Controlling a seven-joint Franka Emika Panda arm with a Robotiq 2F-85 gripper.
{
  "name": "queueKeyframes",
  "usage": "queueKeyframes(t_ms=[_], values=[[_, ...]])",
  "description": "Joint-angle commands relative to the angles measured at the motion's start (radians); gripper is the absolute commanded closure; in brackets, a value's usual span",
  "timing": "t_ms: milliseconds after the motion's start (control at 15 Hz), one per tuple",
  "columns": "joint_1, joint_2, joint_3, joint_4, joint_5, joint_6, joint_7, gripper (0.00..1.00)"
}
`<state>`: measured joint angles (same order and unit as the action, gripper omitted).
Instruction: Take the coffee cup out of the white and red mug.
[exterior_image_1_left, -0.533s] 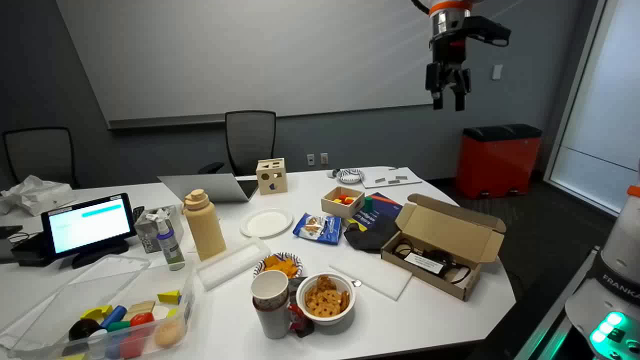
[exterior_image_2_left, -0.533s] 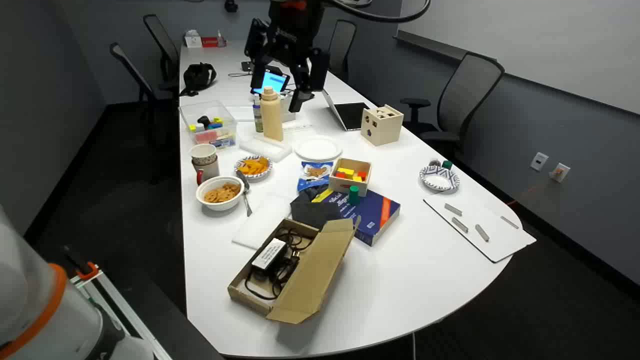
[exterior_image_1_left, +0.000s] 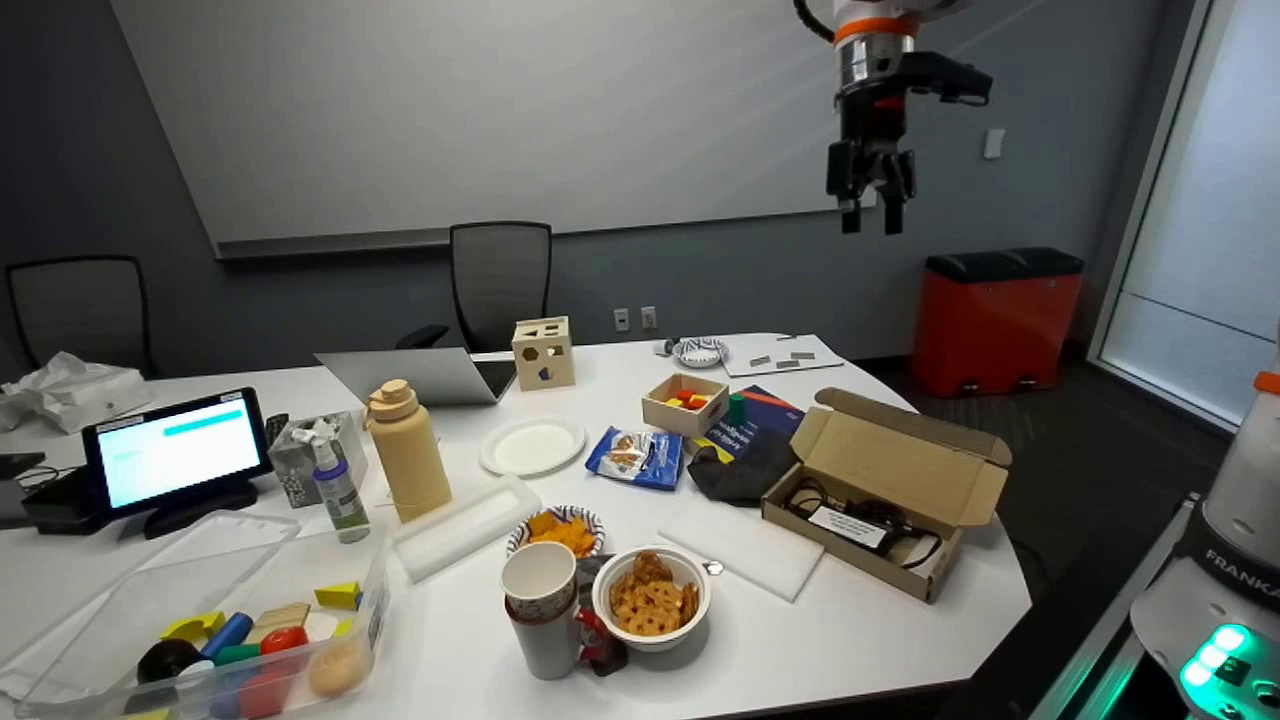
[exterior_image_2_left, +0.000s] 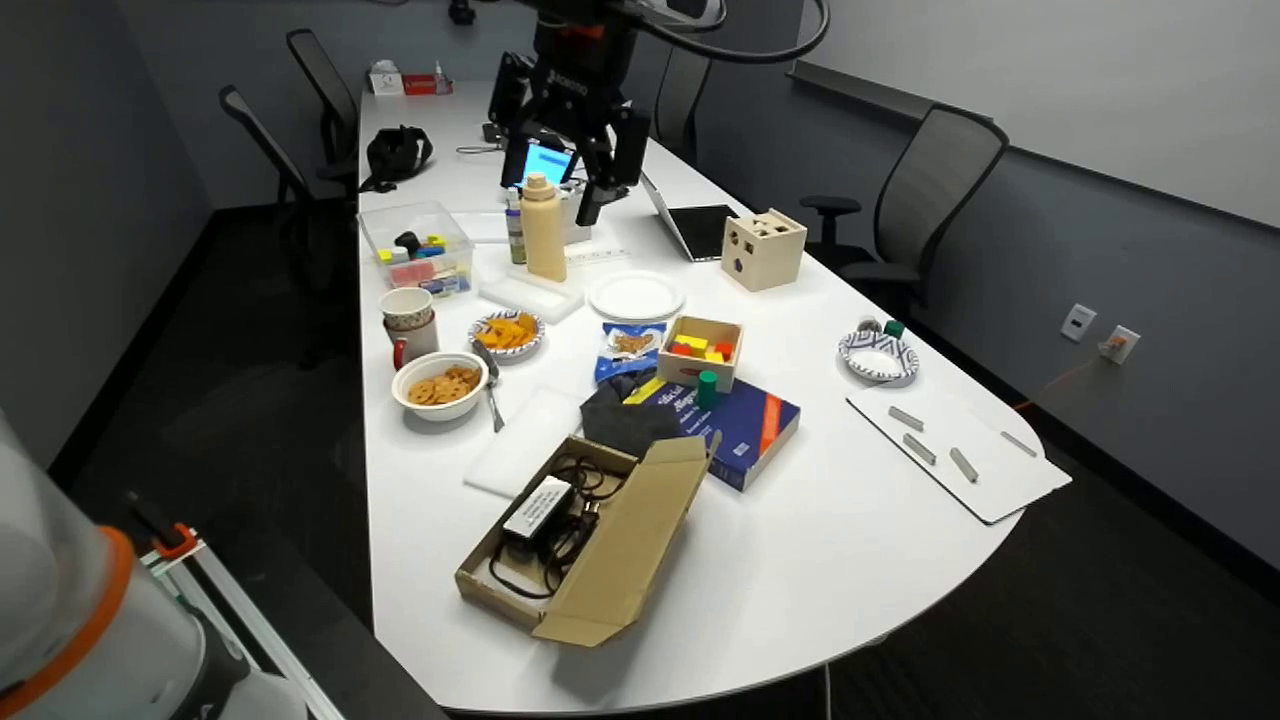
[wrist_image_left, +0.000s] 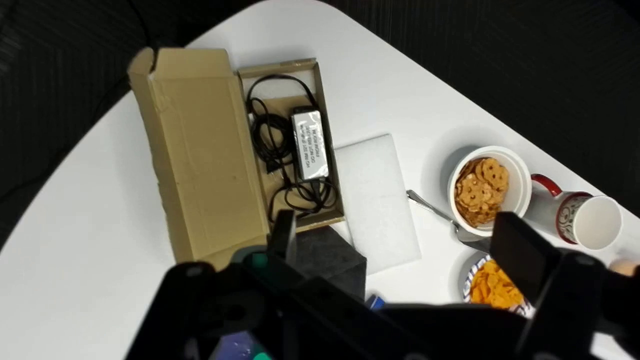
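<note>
The claw (exterior_image_1_left: 872, 215) hangs high over the table (exterior_image_2_left: 800, 560), with its 2 fingers (wrist_image_left: 522, 255) spread wide. The coffee cup (exterior_image_1_left: 541, 585) sits inside the white and red mug (exterior_image_1_left: 550, 645), and its top part sticks up out of it. Both are well apart from the claw. Just beside the mug, on the side of its red handle (wrist_image_left: 547, 183), is a white bowl (wrist_image_left: 519, 185) of brown crackers (wrist_image_left: 482, 190), which crowds it there; if bowl and handle touch, I cannot tell. Near them is a patterned bowl (exterior_image_2_left: 505, 354) of orange chips (exterior_image_2_left: 507, 330). In both exterior views a tall tan bottle (exterior_image_2_left: 543, 235) stands farther off, and a clear bin (exterior_image_1_left: 376, 600) holds bright toy pieces (exterior_image_1_left: 284, 640). In the wrist view, a brown box (wrist_image_left: 320, 221) with its lid (wrist_image_left: 210, 165) folded back holds black cords (wrist_image_left: 270, 135). Next to the box is a flat white pad (wrist_image_left: 380, 205), and a dark cloth-like thing (wrist_image_left: 332, 255) lies near.
</note>
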<state>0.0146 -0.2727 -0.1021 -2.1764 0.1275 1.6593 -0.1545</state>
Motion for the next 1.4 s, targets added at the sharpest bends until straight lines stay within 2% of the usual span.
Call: queueKeyframes(t_ms=[0, 200, 467, 600, 800, 1067, 1333], values=[[0.053, 0.130, 0.102, 0.033, 0.066, 0.134, 0.065, 0.00], [0.113, 0.236, 0.203, 0.042, 0.068, 0.317, 0.135, 0.00], [0.209, 0.401, 0.321, 0.071, 0.004, 0.555, 0.241, 0.00], [0.255, 0.498, 0.351, 0.089, -0.049, 0.674, 0.290, 0.00], [0.311, 0.610, 0.351, 0.103, -0.127, 0.826, 0.340, 0.00], [0.349, 0.702, 0.334, 0.148, -0.165, 0.893, 0.347, 0.00], [0.358, 0.758, 0.345, 0.202, -0.144, 0.870, 0.328, 0.00]])
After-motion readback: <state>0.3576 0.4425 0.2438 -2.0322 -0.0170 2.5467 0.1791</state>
